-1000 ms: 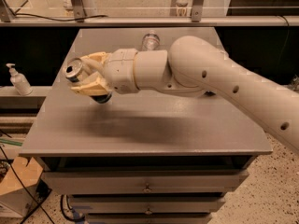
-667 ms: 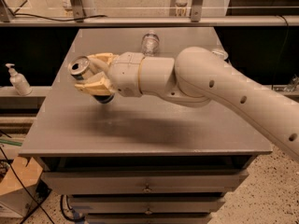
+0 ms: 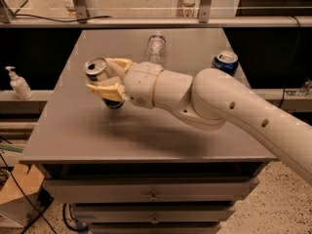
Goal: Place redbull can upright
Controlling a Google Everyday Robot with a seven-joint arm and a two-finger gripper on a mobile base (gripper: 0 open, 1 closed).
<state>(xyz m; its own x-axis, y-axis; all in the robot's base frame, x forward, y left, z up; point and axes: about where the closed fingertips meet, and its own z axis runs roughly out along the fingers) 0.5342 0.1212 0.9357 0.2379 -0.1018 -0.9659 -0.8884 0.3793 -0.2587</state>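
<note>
In the camera view, your hand [image 3: 102, 76] pinches the redbull can [image 3: 96, 68] above the left side of the bench [image 3: 73, 135], its silver top tilted leftward. Rotate the wrist until the can is vertical, lower its base flat, then release gently

claw [image 3: 101, 77]: tan fingers [image 3: 108, 88] clamped on the tilted redbull can [image 3: 96, 68], one above and one below, over the left part of the surface [image 3: 73, 130] | wrist [image 3: 146, 84]: white, just right of the claw, about level | arm [image 3: 219, 101]: thick white link further right, sloping down to the lower-right edge
</note>
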